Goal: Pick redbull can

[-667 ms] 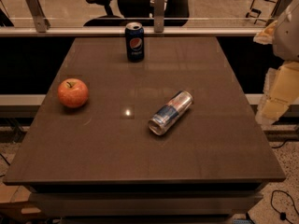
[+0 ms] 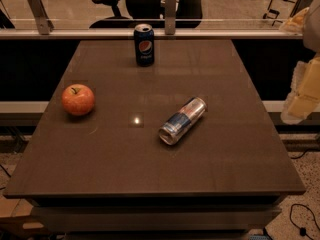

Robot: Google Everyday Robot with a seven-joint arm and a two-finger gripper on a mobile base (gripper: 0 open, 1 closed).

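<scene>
The gripper (image 2: 301, 95) hangs raised beside the table (image 2: 100, 154) (jaws: cannot tell), well apart from the lying redbull can (image 2: 183, 120).

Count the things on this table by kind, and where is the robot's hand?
Cans: 2, the slim silver and blue can lying on its side and the dark blue can standing.
Apples: 1, the apple.
Total: 3 on the table.
The hand is at the right, past the table's edge, touching none.
</scene>
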